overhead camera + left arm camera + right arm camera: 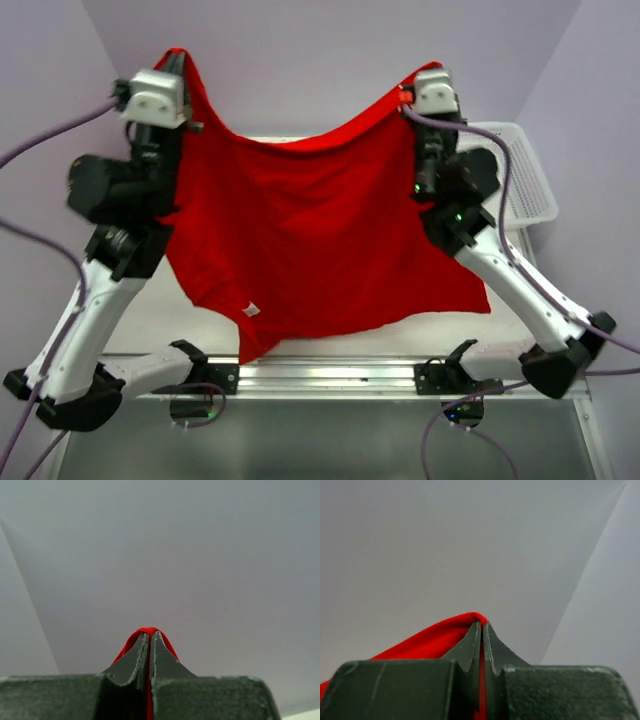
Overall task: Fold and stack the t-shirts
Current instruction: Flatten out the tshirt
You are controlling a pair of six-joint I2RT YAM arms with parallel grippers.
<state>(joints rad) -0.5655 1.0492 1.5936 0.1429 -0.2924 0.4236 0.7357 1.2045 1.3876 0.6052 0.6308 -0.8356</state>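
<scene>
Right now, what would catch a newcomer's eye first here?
A big bright red t-shirt hangs spread like a banner across the middle of the scene. The left tool and the right tool each pinch an upper corner of it, shut on the cloth, high at either side. A white mesh basket sits at the far right, behind the right arm.
</scene>
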